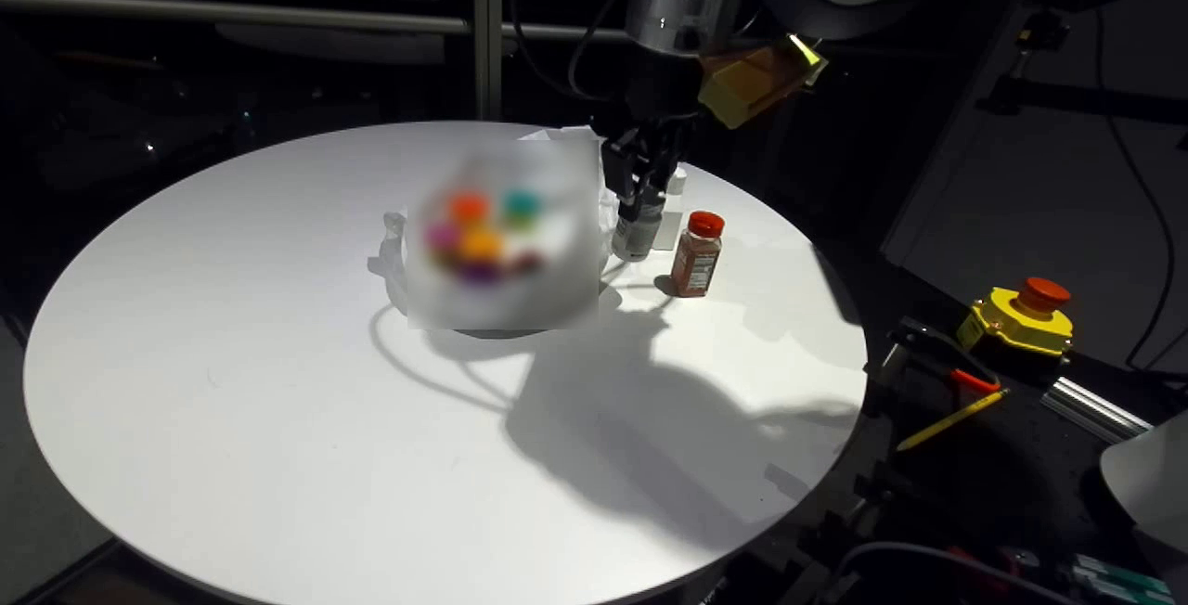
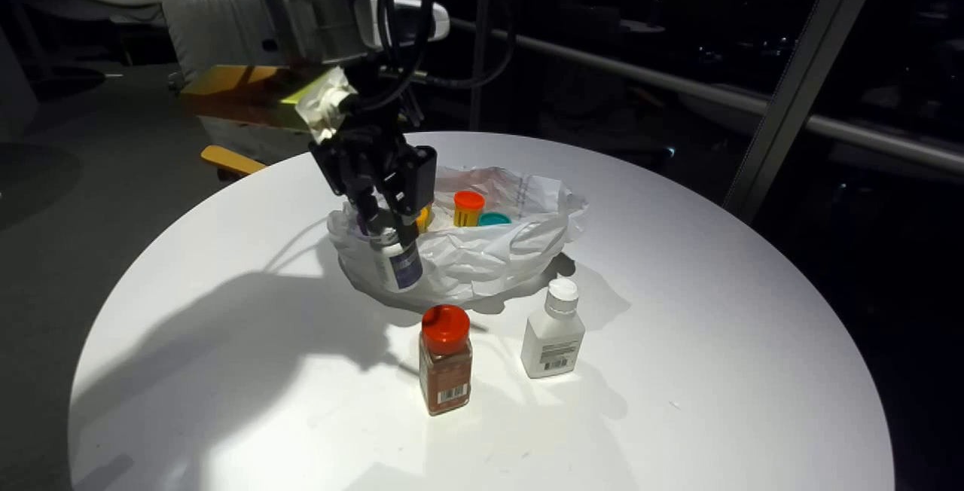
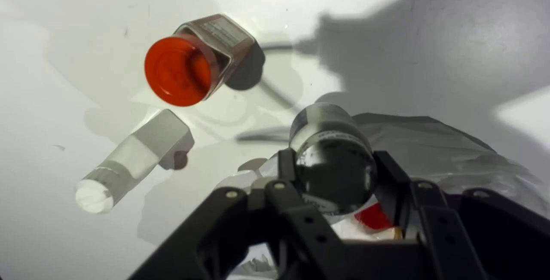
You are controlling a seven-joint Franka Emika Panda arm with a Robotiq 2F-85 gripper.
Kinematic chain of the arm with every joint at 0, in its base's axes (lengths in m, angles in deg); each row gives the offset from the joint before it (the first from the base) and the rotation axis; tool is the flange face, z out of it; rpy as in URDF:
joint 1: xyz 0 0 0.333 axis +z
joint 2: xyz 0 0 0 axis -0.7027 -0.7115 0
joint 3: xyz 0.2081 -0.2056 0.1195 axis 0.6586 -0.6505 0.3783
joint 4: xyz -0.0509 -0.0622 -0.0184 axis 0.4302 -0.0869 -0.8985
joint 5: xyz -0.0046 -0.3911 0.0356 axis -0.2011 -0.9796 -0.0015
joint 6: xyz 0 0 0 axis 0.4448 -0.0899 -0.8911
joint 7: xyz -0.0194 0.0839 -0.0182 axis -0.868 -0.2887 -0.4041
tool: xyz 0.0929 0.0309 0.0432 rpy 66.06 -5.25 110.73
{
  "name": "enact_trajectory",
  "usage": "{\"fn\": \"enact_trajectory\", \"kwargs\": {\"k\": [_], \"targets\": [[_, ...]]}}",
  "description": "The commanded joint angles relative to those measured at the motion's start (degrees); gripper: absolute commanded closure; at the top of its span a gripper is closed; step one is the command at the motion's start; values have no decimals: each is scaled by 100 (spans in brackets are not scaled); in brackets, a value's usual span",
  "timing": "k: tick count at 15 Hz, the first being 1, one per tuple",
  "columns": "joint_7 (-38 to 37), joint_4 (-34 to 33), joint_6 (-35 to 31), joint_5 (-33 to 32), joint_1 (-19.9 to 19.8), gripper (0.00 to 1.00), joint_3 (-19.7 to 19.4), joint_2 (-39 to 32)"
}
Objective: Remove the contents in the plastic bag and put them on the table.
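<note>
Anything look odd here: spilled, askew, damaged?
Yes: in an exterior view, a straight-edged blur covers most of the plastic bag and its pots, though the table around it looks sharp. No spill visible.

Barcodes mark the red-capped bottle and white bottle, all lettering unreadable

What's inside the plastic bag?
An orange-lidded pot, a teal lid and something yellow show, plus blurred purple patches and a dark red patch. The plastic bag hides their lower parts and anything beneath.
</note>
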Motion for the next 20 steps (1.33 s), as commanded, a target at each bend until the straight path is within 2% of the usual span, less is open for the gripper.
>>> {"fn": "enact_trajectory", "kwargs": {"k": [1, 5, 7, 8, 9, 10, 14, 17, 20], "targets": [[-239, -112, -37, -230, 249, 77, -35, -397], [108, -101, -83, 123, 301, 77, 2, -697], [-30, -121, -70, -15, 404, 77, -125, -772], [25, -83, -77, 34, 384, 73, -120, -750], [41, -59, -90, 10, 387, 27, -143, -724], [101, -34, -100, 43, 359, 26, -135, -678], [167, -56, -120, 216, 260, 1, -151, -549], [220, -236, -74, 419, 203, 0, -153, -334], [510, -817, -65, 625, 138, 0, -13, -443]]}}
